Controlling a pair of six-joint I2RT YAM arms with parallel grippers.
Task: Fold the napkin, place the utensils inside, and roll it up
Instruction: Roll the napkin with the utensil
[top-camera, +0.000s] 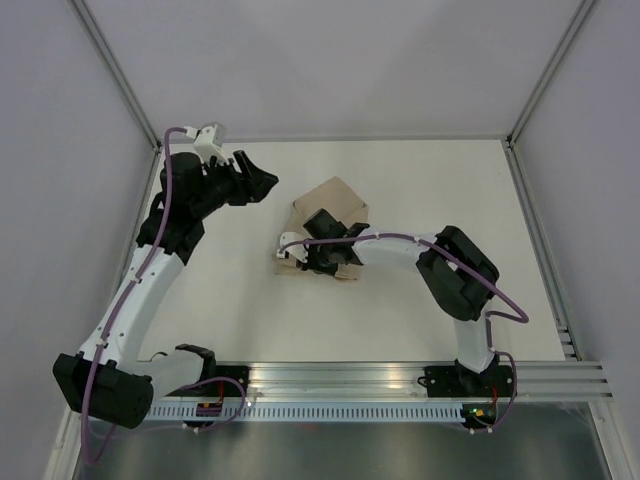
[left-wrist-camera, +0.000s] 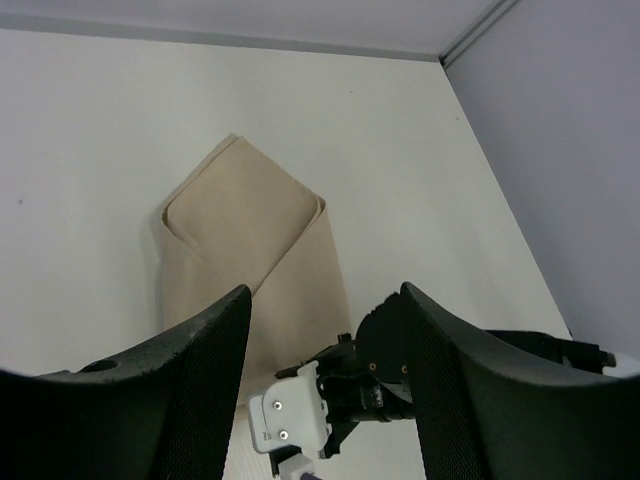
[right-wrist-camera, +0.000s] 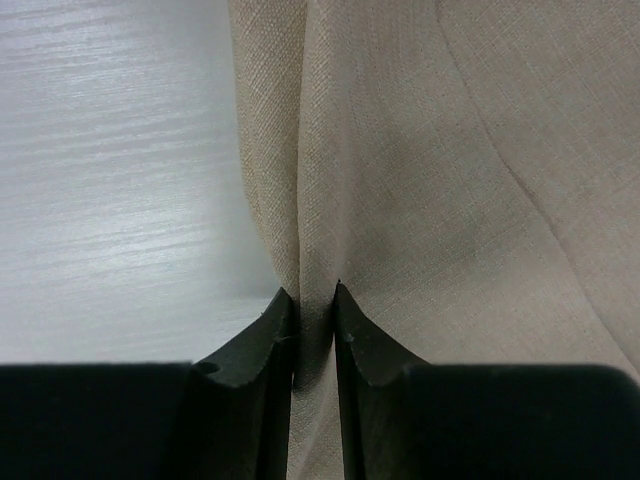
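The left gripper (top-camera: 262, 183) hangs wide open and empty, apart from the napkin (top-camera: 335, 200), which lies partly folded in the middle of the table (top-camera: 450, 200). The right gripper (right-wrist-camera: 315, 300) pinches a thin ridge of that cloth. So slim a bite could slip, or a pull could drag the unpinned napkin and spoil the fold.

white table (top-camera: 440, 190) seen from above. at centre, folded tan napkin (top-camera: 335, 197). right gripper (top-camera: 318, 252) down on napkin's near half, hiding part of it. left gripper (top-camera: 262, 184) off to napkin's left, not touching, aimed toward it.
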